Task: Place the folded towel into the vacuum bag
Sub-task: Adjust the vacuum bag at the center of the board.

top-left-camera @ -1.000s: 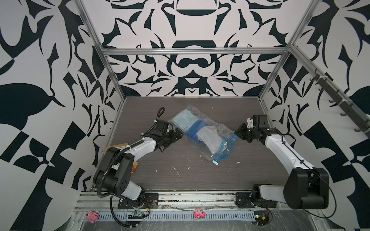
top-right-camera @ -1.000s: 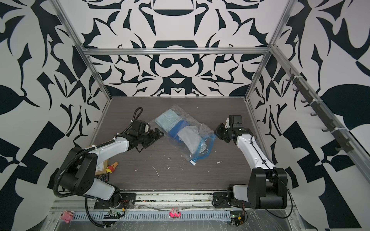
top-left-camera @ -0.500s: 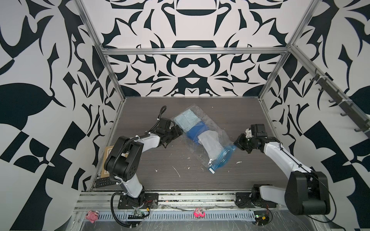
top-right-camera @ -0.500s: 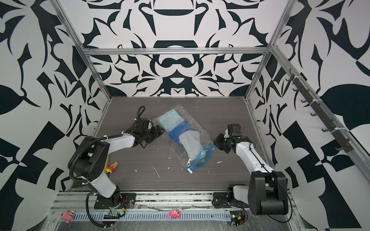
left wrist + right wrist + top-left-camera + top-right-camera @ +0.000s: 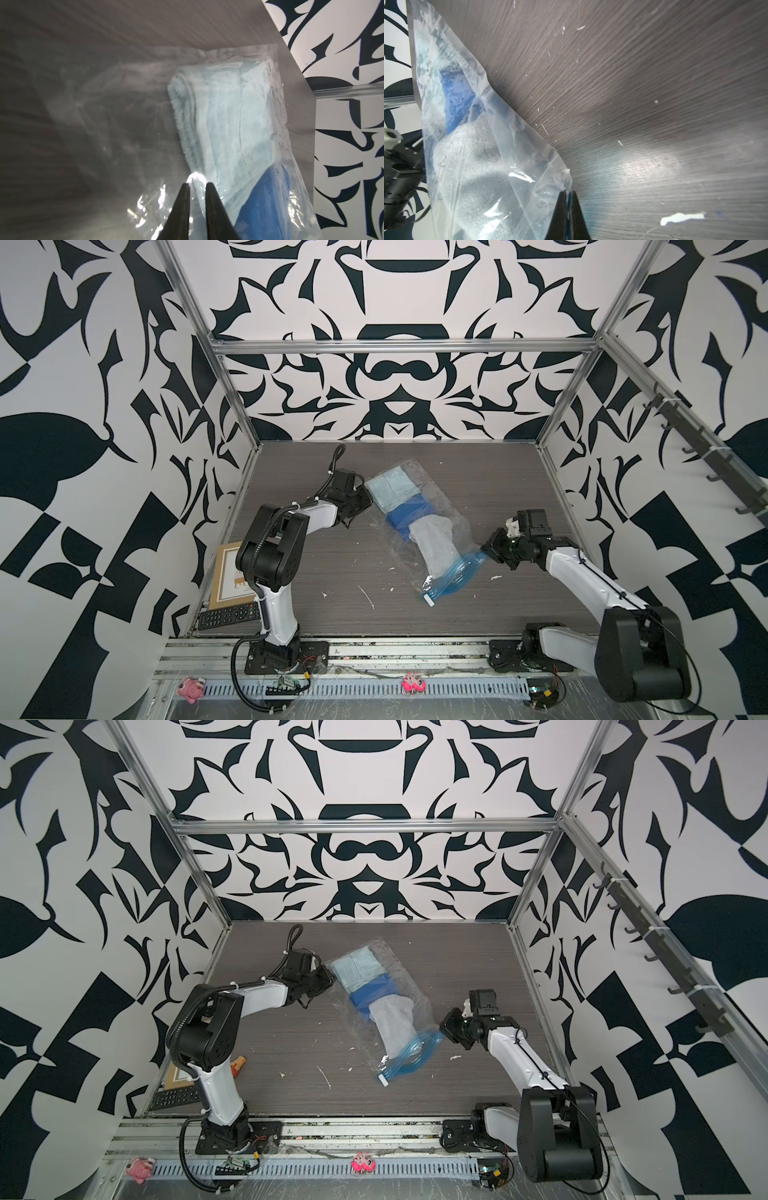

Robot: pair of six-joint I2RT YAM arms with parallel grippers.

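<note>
my left hand [image 5: 197, 185] — closing at the left side of the vacuum bag [image 5: 436, 495] | my right hand [image 5: 568, 192] — clamped on its blue zip end | bag lies slantwise on the worktop [image 5: 490, 481] between them, towels [image 5: 392, 489] inside

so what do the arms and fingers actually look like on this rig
Both have white link shells with chunky black joint housings. The left arm carries a ribbed black hose and a looped black cable; the right arm has a thin black cable tied along it. The fingers are slim, black and tapered.
</note>
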